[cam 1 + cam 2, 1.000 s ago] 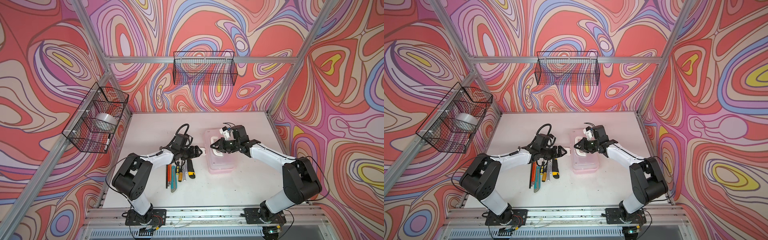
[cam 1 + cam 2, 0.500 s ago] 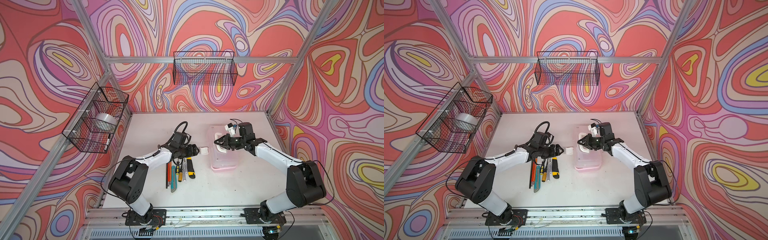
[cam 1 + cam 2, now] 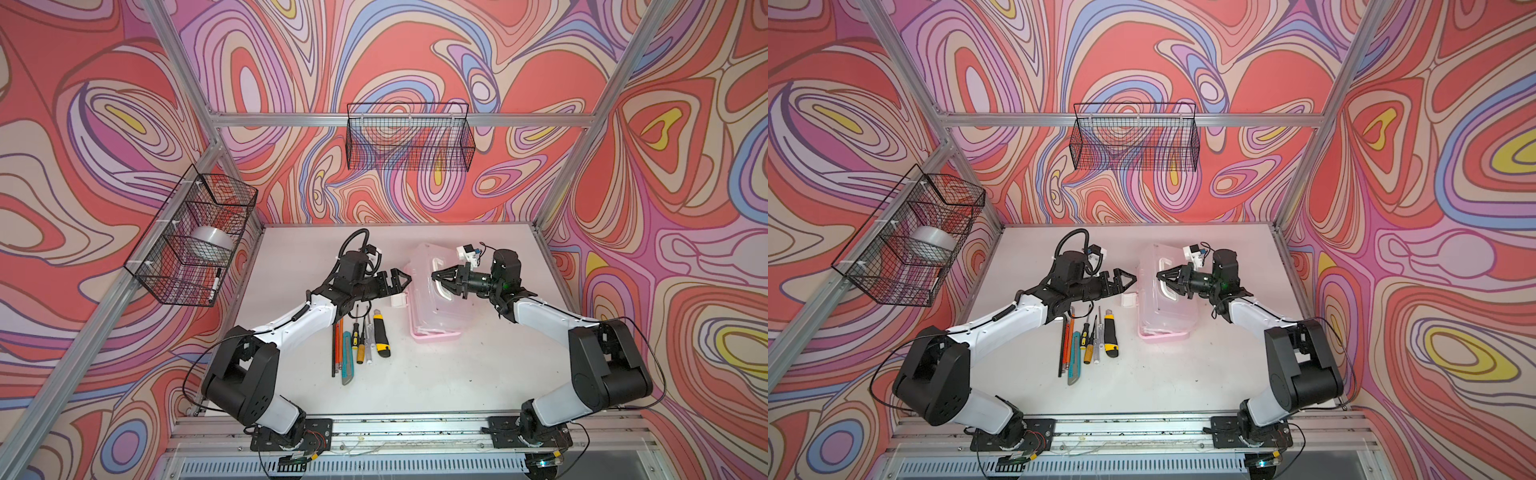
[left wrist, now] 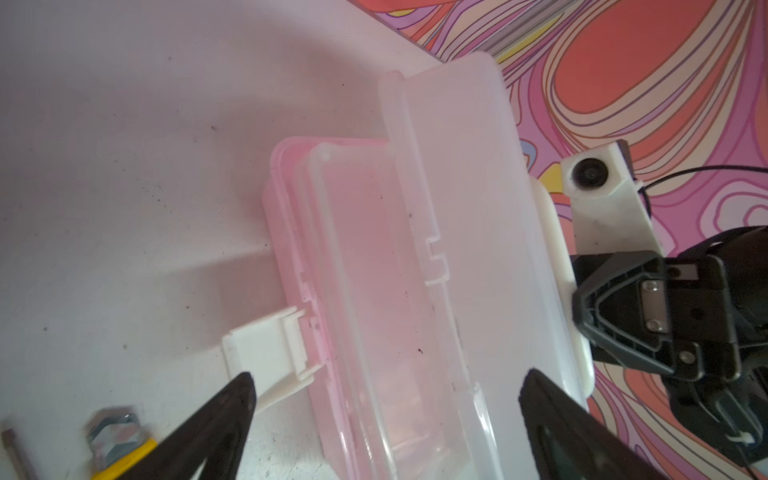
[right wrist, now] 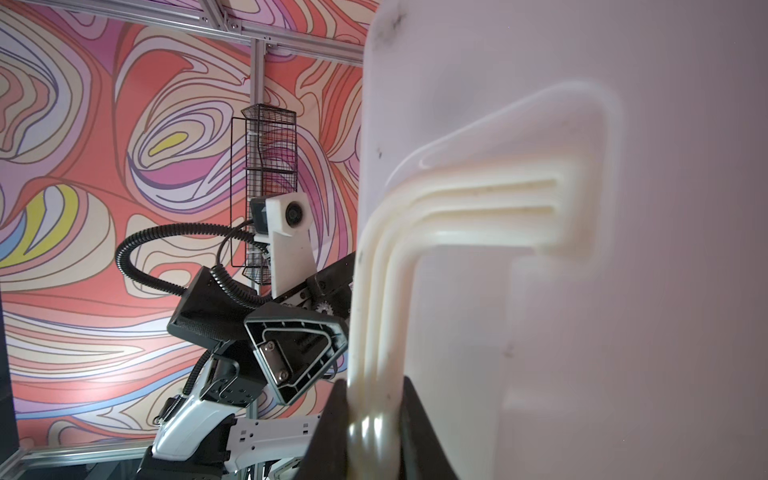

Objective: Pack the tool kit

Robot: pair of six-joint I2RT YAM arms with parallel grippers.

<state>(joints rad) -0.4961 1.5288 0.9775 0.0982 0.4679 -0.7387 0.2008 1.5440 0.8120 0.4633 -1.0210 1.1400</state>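
Clamps right gripper (image 3: 436, 277) on the white handle (image 5: 386, 266), propping the translucent lid (image 4: 478, 208) ajar over the pink, seemingly empty case (image 3: 434, 334) on the bench (image 3: 457, 374). Spreads left gripper (image 4: 386, 395) wide by the latch (image 4: 266, 353). Risks the lid dropping shut on any slip of that thin pinch.

The pale-pink case (image 4: 353, 291) sits on the tabletop (image 4: 124, 166), its translucent lid (image 4: 478, 208) tilted up and its white latch (image 4: 266, 353) flipped outward. The left end effector (image 4: 386, 376) is spread wide in front of it. The right end effector (image 4: 582, 307) meets the lid's white handle (image 4: 552, 232).
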